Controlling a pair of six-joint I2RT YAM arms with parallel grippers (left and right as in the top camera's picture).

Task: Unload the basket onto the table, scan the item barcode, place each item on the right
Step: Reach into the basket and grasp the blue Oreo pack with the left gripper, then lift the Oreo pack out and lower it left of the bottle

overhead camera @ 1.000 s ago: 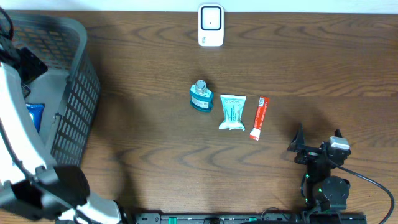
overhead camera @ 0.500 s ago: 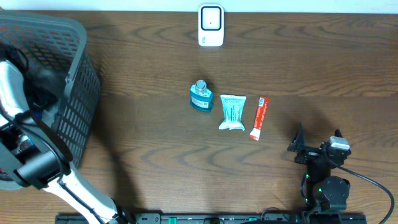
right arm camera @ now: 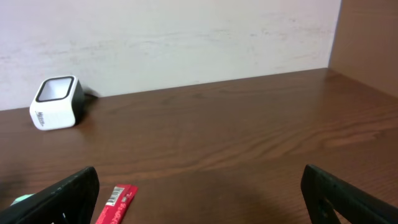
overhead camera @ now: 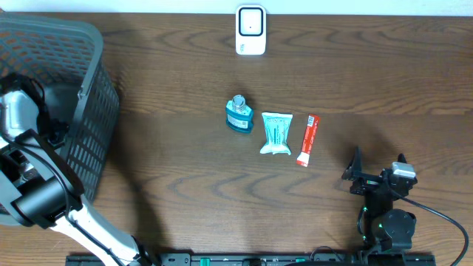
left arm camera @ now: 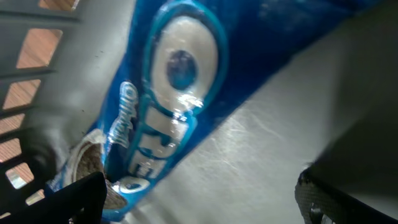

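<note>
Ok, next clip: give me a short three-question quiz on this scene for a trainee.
1. True or false: the white scanner sits inside the grey basket.
2. What lies between the blue bottle and the red stick packet? A) teal pouch B) a mug C) nothing
3. Fill in: the left pincer hangs open above a glossy ___ pack in the basket.
Key: 1 false; 2 A; 3 blue.
</note>
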